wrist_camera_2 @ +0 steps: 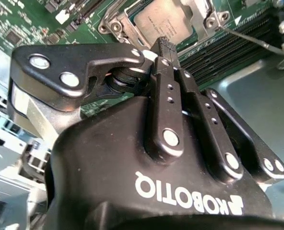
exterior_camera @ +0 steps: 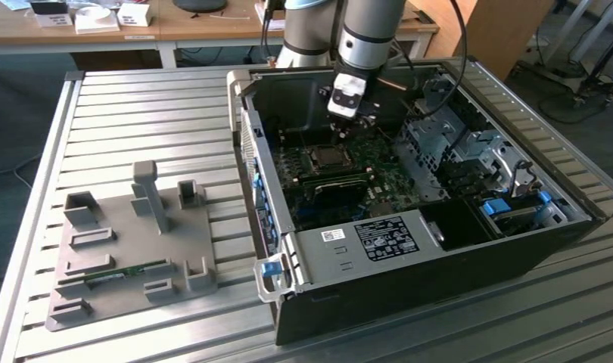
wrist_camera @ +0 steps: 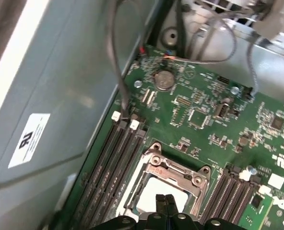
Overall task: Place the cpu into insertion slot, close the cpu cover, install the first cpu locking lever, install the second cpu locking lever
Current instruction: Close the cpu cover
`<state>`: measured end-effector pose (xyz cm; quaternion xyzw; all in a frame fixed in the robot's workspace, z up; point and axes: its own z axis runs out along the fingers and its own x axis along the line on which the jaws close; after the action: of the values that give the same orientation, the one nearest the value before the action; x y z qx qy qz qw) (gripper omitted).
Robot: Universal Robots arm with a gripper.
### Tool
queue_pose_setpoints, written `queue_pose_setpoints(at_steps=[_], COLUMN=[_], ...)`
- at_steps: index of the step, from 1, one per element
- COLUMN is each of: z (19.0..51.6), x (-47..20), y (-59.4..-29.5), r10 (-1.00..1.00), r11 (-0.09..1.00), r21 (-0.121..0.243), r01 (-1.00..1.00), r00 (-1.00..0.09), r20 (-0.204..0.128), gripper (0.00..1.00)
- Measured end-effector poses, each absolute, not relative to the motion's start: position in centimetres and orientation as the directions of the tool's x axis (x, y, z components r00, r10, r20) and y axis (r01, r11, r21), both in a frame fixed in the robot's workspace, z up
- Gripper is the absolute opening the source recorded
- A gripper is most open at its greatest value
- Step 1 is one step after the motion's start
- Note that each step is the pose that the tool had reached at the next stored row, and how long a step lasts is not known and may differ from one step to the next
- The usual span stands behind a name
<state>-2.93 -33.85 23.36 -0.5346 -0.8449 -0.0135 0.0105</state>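
The cpu [wrist_camera: 149,195] shows its silver-grey top in the socket on the green motherboard [wrist_camera: 204,120]; it also appears in the second wrist view as the cpu [wrist_camera_2: 163,19]. The cpu cover [wrist_camera: 173,168] lies flat around it as a silvery frame, also seen as the cpu cover [wrist_camera_2: 123,21]. My gripper [wrist_camera: 163,200] hangs just above the chip, its black fingertips pressed together with nothing between them. In the exterior view my gripper [exterior_camera: 349,119] hovers inside the open computer case, above the socket [exterior_camera: 322,157]. A thin metal rod [wrist_camera_2: 257,40] runs out from the socket's corner over the memory slots.
The open black computer case [exterior_camera: 408,257] lies on a slatted metal table [exterior_camera: 135,113]. Memory slots [wrist_camera: 111,163] flank the socket, and cables [wrist_camera: 118,72] hang along the case wall. A drive cage [exterior_camera: 458,144] fills the case's side at the exterior view's right. A grey fixture [exterior_camera: 135,242] stands at that view's left.
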Motion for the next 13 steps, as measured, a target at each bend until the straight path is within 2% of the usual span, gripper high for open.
queue_pose_setpoints(at_steps=[13], z=[23.25], x=[-2.93], y=[-33.85], r10=[0.777], r11=[0.628], r21=[0.012], r01=[0.778], r00=[-0.628], r20=[0.032], gripper=[0.11])
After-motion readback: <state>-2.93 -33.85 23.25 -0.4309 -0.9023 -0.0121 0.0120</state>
